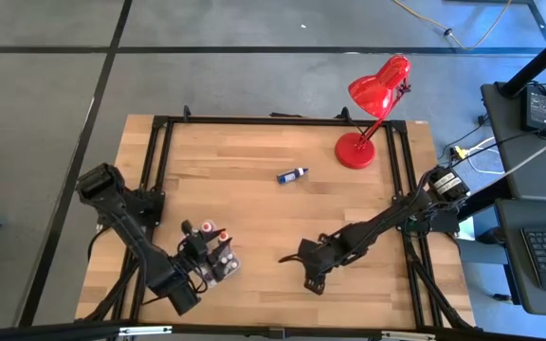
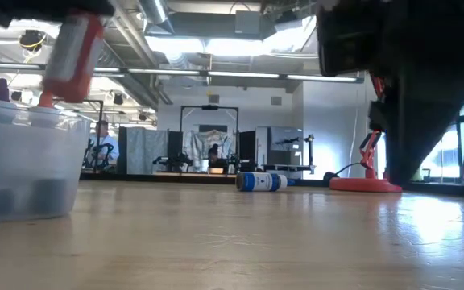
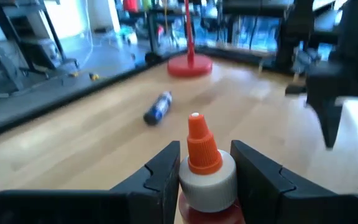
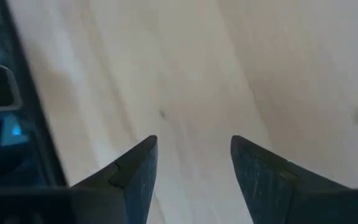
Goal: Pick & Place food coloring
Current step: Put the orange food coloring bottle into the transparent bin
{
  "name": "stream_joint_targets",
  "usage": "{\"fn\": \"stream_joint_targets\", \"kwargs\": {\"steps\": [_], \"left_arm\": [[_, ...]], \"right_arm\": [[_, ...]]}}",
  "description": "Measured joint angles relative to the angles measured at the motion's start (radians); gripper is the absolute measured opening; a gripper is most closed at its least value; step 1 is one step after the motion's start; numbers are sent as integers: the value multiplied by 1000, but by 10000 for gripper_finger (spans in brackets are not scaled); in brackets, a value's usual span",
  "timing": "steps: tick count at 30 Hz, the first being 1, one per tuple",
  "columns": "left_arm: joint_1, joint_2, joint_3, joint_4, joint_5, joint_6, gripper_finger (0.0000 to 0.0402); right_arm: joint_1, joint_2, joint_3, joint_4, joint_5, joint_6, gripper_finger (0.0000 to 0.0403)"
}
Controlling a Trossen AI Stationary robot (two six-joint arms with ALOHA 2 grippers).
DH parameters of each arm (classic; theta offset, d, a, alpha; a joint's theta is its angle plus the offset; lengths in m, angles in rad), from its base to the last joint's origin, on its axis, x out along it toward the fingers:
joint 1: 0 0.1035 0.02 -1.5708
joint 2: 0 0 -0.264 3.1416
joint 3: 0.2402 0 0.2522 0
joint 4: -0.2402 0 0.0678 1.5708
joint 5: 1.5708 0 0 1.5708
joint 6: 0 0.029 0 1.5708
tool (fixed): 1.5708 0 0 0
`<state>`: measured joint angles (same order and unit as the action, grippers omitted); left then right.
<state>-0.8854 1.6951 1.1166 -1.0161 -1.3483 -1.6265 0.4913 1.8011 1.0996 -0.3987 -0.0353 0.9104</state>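
The food coloring showed as several small bottles. One red bottle (image 3: pixel 205 180) stood upright, orange nozzle up, clamped between the fingers of the left tool (image 3: pixel 205 171) at the near left of the counter (image 1: pixel 254 208), right over the clear tray (image 1: pixel 224 266). In the low view this bottle (image 2: pixel 72 52) hung slightly tilted above the tray's wall (image 2: pixel 22 169). Two or three more capped bottles (image 1: pixel 214 233) stood upright in the tray; their exact number could not be told from above, as the arm covered part of it. One blue bottle (image 1: pixel 292 174) lay on its side alone near the middle of the far half of the counter, its long axis running left to right and slightly toward the far right, well apart from the tray. A single red desk lamp (image 1: pixel 373 104) stood at the far right corner. The right tool (image 1: pixel 313 282) hovered low over bare wood near the front middle, its fingers (image 4: pixel 135 171) spread apart with nothing between them.
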Motion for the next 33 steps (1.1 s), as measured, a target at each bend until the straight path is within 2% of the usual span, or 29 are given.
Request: {"fn": "stream_joint_targets", "kwargs": {"steps": [3, 12, 28, 33], "left_arm": [[-6, 2, -9, 3, 43, 11, 119], [13, 56, -9, 6, 60, 118, 121], [31, 202, -9, 3, 26, 6, 123], [31, 209, -9, 3, 60, 13, 142]], "right_arm": [[-8, 0, 0, 41, 6, 1, 206], [-15, 0, 0, 39, 5, 4, 206], [-15, 0, 0, 39, -20, 26, 206], [-15, 0, 0, 40, -21, 27, 206]]}}
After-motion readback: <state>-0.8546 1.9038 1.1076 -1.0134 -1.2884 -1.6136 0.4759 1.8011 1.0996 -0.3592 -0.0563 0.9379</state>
